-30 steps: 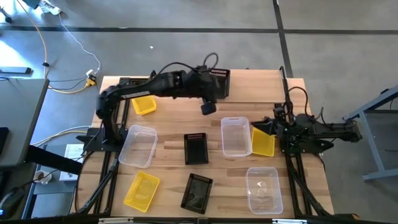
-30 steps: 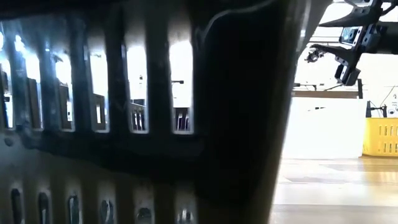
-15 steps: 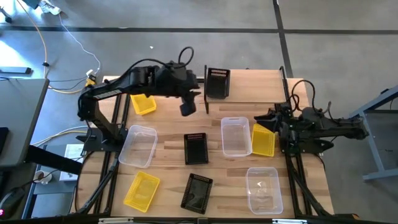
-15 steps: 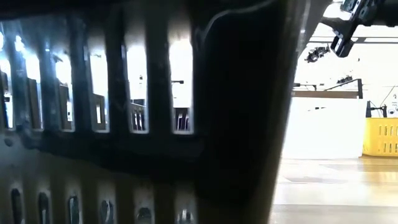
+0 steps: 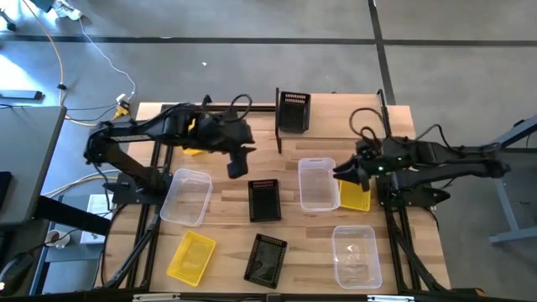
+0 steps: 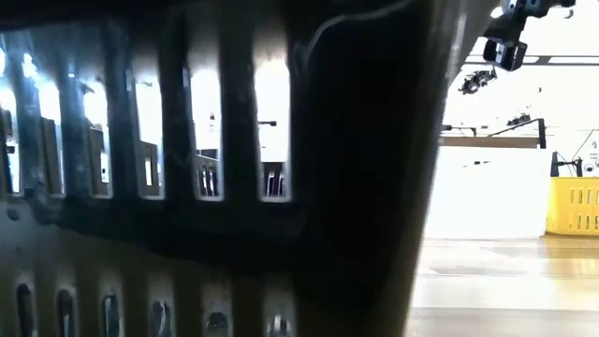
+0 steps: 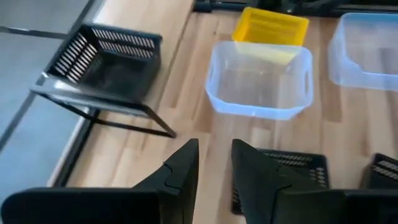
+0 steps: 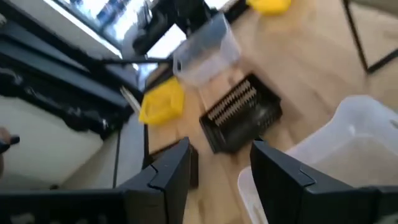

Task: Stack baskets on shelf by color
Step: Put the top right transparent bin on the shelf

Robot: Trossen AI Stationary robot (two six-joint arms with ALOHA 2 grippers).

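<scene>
Where low view looks, black basket blocking.

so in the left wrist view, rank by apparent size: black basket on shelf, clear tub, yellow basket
1. Clear tub and black basket: look alike, no ranking.
2. Yellow basket: smallest, but farthest and partly hidden, so unsure.

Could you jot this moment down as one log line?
shelf: one black basket | left pincer: empty, above table | right pincer: open, by clear tub
</scene>
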